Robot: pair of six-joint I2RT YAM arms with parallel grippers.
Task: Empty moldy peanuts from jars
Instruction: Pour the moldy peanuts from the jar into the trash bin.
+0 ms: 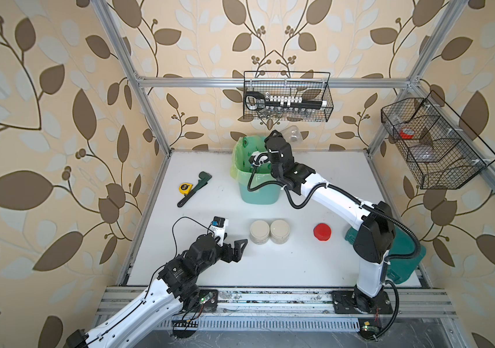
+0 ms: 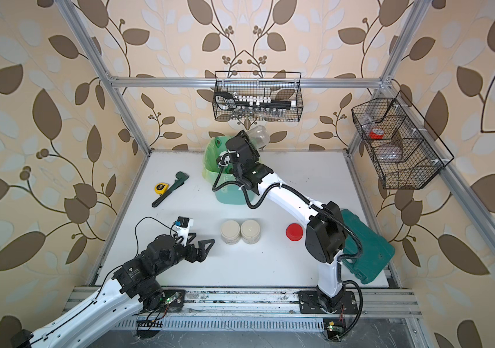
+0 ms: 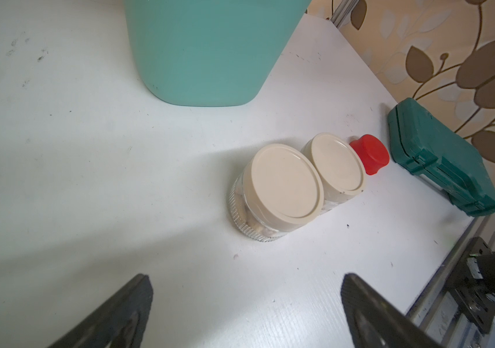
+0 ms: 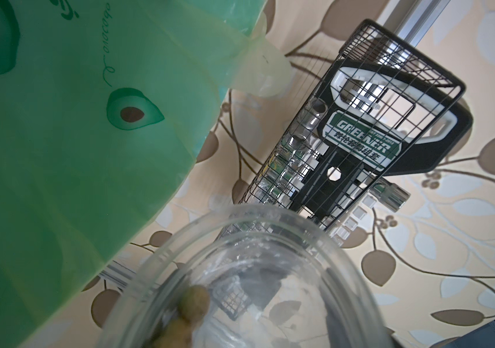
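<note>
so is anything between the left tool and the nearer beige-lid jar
Nothing visible. The left tool is open and the nearer beige-lidded jar stands ahead of it, with only bare table between. The second jar sits beyond it, out of the path.

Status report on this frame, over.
Left gripper open, empty, near two short beige-lidded glass jars. Right gripper shut on clear lidless glass jar tipped at green-lined mint bin, tan peanuts inside. Nothing blocking.

tape measure [image 1: 184,188] beside wrench [image 1: 198,183]; green case [image 2: 367,253] lying flat; socket set [image 1: 282,104] in wire basket [image 1: 324,113]
</note>
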